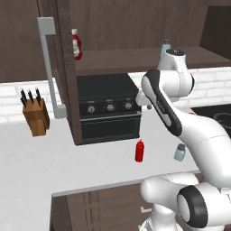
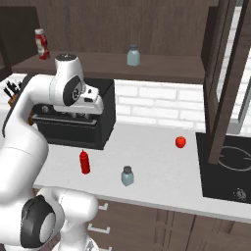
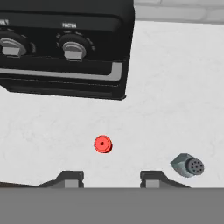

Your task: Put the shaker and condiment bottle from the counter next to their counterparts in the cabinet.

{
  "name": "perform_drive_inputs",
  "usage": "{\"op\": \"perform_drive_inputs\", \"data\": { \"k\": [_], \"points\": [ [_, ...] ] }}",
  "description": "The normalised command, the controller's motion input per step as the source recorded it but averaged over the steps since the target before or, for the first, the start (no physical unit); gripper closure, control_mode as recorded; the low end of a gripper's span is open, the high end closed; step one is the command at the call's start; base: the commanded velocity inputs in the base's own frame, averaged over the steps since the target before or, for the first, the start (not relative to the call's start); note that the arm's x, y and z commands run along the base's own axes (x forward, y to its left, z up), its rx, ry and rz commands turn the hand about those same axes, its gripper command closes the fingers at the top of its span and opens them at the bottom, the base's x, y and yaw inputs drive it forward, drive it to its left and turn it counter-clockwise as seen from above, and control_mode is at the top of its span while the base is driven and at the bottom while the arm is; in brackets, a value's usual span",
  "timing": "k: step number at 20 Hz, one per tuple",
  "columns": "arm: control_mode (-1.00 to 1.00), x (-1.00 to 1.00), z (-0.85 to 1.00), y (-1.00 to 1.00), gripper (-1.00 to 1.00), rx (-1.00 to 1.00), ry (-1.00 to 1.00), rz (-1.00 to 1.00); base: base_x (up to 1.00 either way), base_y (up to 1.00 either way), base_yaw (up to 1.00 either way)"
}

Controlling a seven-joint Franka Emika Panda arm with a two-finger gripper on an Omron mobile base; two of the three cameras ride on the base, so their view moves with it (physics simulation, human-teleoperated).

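The all-red condiment bottle [image 1: 140, 151] [image 2: 85, 162] stands upright on the white counter [image 1: 67, 158], in front of the black toaster oven. The greyish-blue shaker [image 1: 180, 152] [image 2: 127, 176] stands a short way to its right. In the hand view I look straight down on the bottle's nozzle [image 3: 103, 144] and the shaker's cap [image 3: 189, 166]. My gripper [image 3: 110, 180] hangs open well above the counter, empty, with the bottle just ahead of its fingertips. On the cabinet shelf [image 1: 135, 58] stand the white-capped red bottle [image 1: 76, 44] [image 2: 41, 44] and the pale blue shaker [image 1: 166, 46] [image 2: 133, 55].
The black toaster oven [image 1: 108, 110] [image 3: 65, 48] sits under the shelf. The open cabinet door with its grey bar handle [image 1: 47, 67] hangs at the left, near a knife block [image 1: 35, 115]. A small red fruit [image 2: 180, 142] and the dark stovetop [image 2: 228, 169] lie to the right.
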Motion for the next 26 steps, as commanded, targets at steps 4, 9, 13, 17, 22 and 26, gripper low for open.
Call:
{"op": "perform_drive_inputs", "data": {
  "k": [4, 9, 13, 17, 22, 26],
  "points": [
    [-1.00, -0.02, 0.00, 0.00, -1.00, 0.00, -0.03, 0.00, 0.00, 0.00, 0.00],
    [-1.00, -0.15, 0.00, 0.00, -1.00, 0.00, -0.11, -0.01, 0.00, 0.00, 0.00],
    [-1.00, -0.21, 0.00, 0.00, -1.00, 0.00, -0.13, -0.03, 0.00, 0.00, 0.00],
    [-1.00, -0.30, 0.00, 0.00, -1.00, 0.00, -0.17, -0.04, 0.00, 0.00, 0.00],
    [-1.00, -0.31, 0.00, 0.00, -1.00, 0.00, -0.16, -0.03, 0.00, 0.00, 0.00],
    [-1.00, -0.26, 0.00, -0.06, -1.00, 0.03, -0.11, -0.01, 0.00, 0.00, 0.00]
  ]
}}
